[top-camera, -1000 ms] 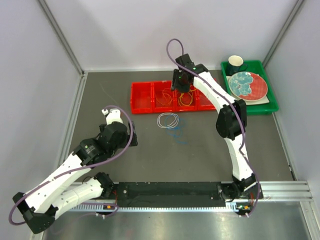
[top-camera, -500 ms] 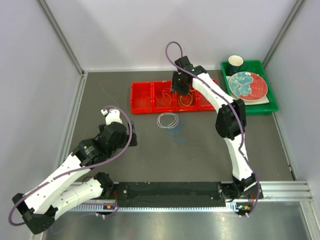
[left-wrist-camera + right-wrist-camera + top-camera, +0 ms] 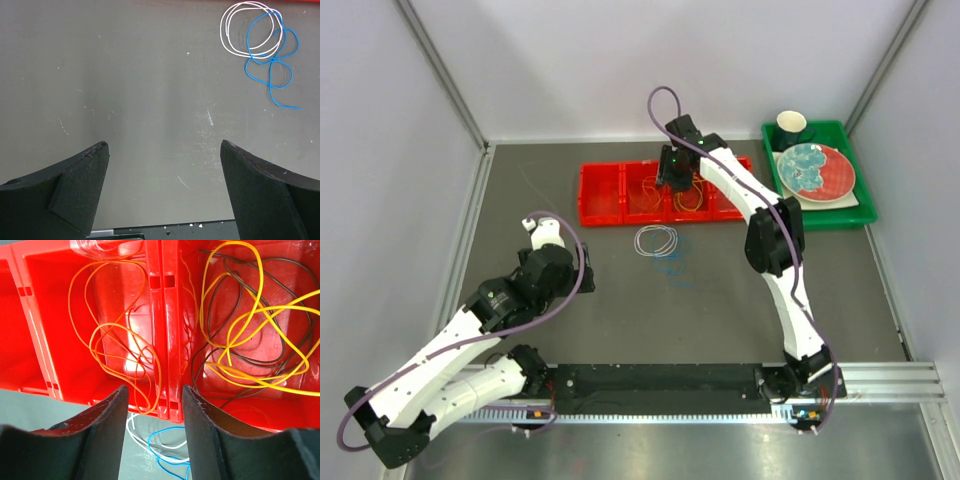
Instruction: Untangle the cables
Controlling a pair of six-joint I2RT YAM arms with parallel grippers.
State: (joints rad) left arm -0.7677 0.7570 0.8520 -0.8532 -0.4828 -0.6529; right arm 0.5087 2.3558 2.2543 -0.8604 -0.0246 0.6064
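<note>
The right arm is extending from its base towards the red tray, with its wrist pitching downward. The right gripper is hanging directly over the tray, jaws partly apart and gripping nothing. The left arm is lying folded, well short of the tray on its near-left side. The left gripper is holding its jaws wide apart, empty.

**Glossy bin, matt table**

The red bin is glossy moulded plastic with bright glare. The table is matt grey, finely scuffed and speckled. The white cable and blue cable look smooth and plastic-coated. The left gripper has matt black fingers with rough edges.
</note>
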